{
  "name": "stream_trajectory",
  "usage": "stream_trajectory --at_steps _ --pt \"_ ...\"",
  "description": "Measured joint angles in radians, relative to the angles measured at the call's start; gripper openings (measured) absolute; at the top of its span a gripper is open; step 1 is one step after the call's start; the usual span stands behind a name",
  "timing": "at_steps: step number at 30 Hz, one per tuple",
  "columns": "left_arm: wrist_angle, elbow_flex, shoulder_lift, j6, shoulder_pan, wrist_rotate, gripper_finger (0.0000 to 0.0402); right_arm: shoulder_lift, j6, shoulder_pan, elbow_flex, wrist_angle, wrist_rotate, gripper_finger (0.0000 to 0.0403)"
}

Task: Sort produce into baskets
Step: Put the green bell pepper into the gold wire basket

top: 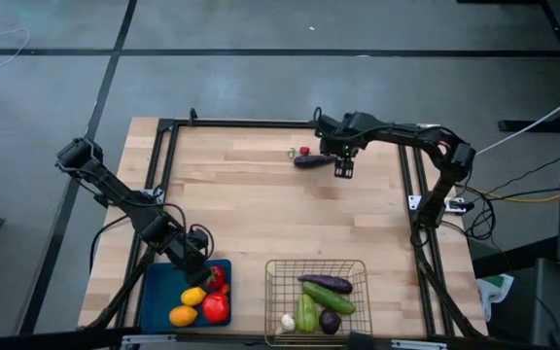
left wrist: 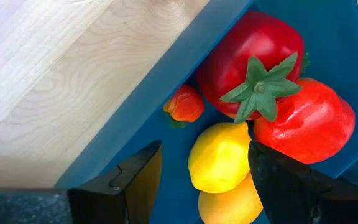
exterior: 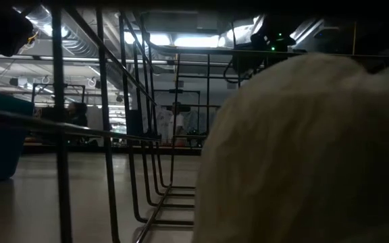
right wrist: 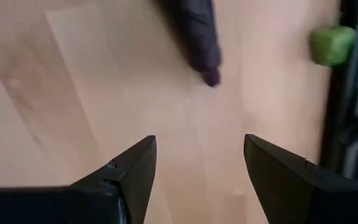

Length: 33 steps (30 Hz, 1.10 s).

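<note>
Blocking most of your low view is a pale garlic (exterior: 302,148) inside the wire basket (exterior: 140,169), so only parts of the grippers show there. From above, the left gripper (top: 194,264) hangs over the blue tray's (top: 154,301) far corner, fingers spread with nothing between them; the lemon (left wrist: 219,157) lies just beyond them beside two red pieces. Your right gripper (top: 344,167) hovers wide open and empty over the bare table, with the dark eggplant (top: 314,160) lying just beside it, apart from the fingers.
</note>
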Motion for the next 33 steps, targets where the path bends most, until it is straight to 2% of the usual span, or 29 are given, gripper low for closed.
stream_trajectory --at_steps 4,12,17,22,30,33 --pt "0.000 0.000 0.000 0.000 0.000 -0.013 0.0233 0.000 -0.002 0.000 -0.047 0.101 -0.030 0.0241" --pt "0.000 0.000 0.000 0.000 0.000 -0.063 0.0233 0.000 -0.005 0.001 -0.067 0.246 -0.012 0.0241" --pt "0.000 0.000 0.000 0.000 0.000 -0.079 0.0233 0.000 -0.029 0.000 -0.067 0.329 -0.160 0.0241" --pt "0.000 0.000 0.000 0.000 0.000 -0.082 0.0233 0.000 -0.030 0.001 -0.067 0.389 -0.213 0.0241" --pt "0.000 0.000 0.000 0.000 0.000 -0.082 0.0233 0.024 -0.030 0.001 -0.067 0.373 -0.216 0.0241" --pt "0.000 0.000 0.000 0.000 0.000 -0.087 0.0233 0.055 -0.045 0.012 -0.069 0.394 -0.124 0.0241"
